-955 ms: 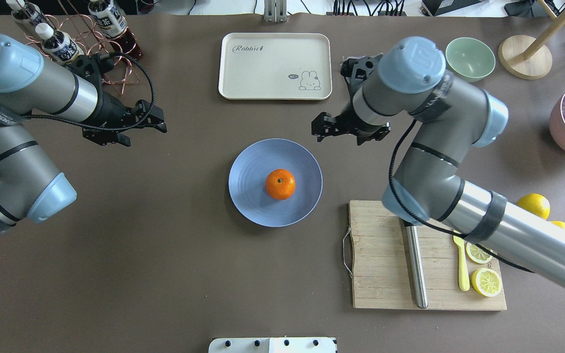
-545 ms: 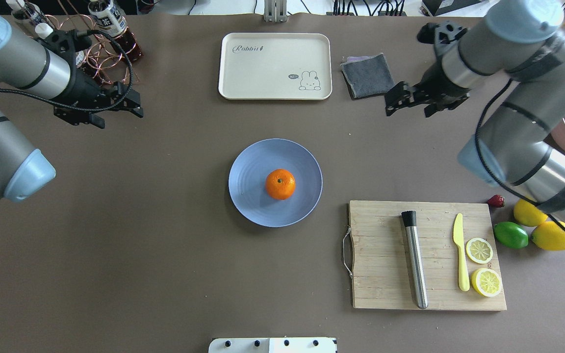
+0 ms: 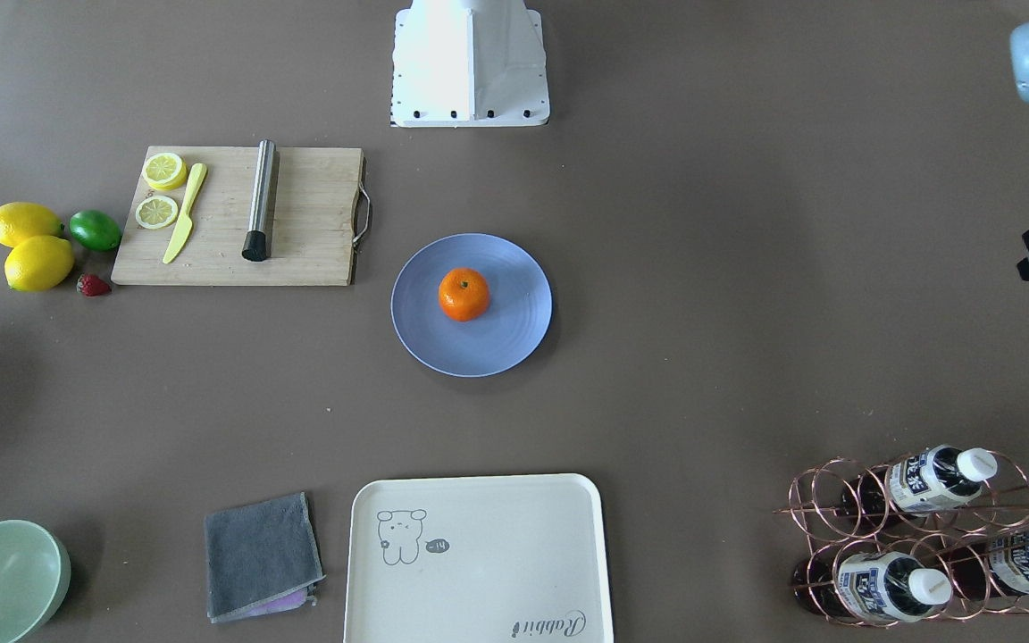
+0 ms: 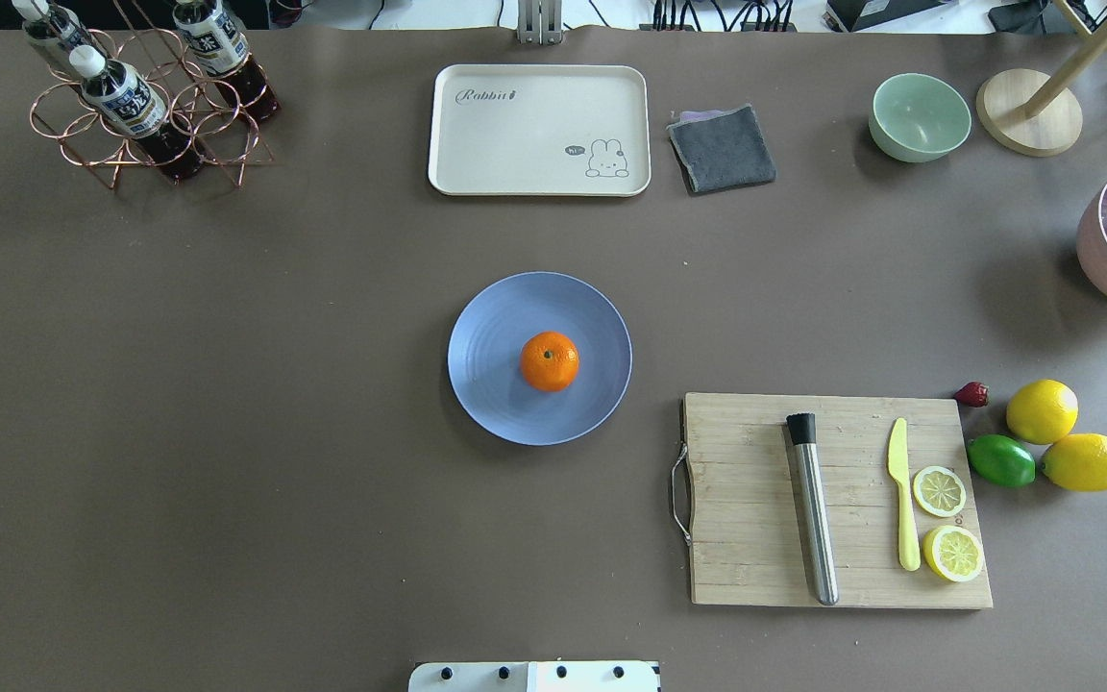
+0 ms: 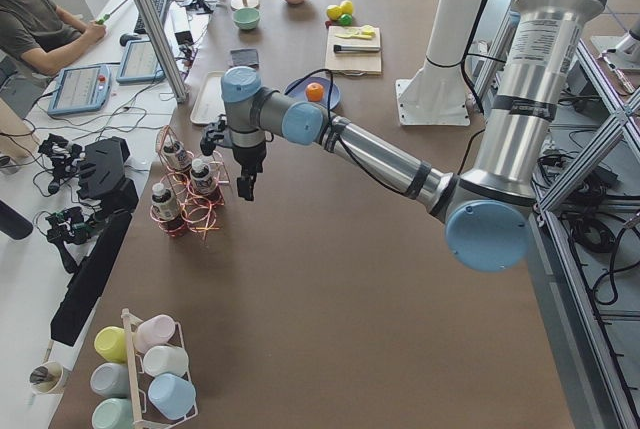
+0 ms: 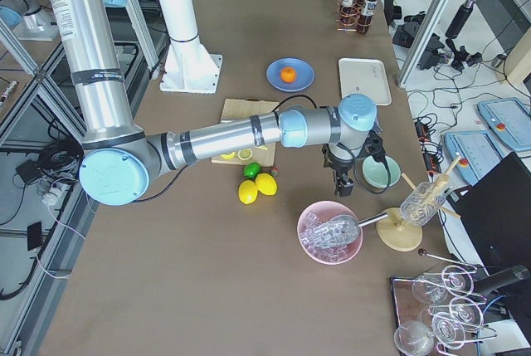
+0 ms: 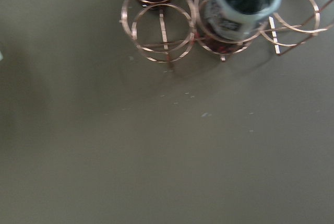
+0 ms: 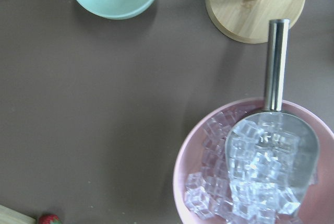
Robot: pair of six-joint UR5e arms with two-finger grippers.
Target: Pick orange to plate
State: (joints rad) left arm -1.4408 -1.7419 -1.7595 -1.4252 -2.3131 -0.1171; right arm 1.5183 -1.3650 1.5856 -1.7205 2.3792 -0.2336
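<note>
The orange (image 4: pixel 549 360) rests stem-up near the middle of the light-blue plate (image 4: pixel 486 384), also seen as orange (image 3: pixel 464 294) on plate (image 3: pixel 501 344). Neither arm shows in the overhead view. In the exterior left view my left gripper (image 5: pixel 243 187) hangs beside the copper bottle rack, far from the plate. My right gripper (image 6: pixel 340 187) shows only in the exterior right view, hanging between the green bowl and the pink ice bowl. Neither wrist view shows any fingers, but both grippers are open.
A cutting board (image 4: pixel 755 500) with a steel muddler, yellow knife and lemon slices lies right of the plate, with lemons and a lime (image 4: pixel 1000 460) beyond it. Cream tray (image 4: pixel 539 130), grey cloth (image 4: pixel 722 149), green bowl (image 4: pixel 919 115) and bottle rack (image 4: pixel 140 125) line the far edge. Pink ice bowl (image 8: pixel 198 161) at right.
Both arms have pulled outward and left the overhead view, the left one leftward and the right one rightward. The orange stays still on the plate.
</note>
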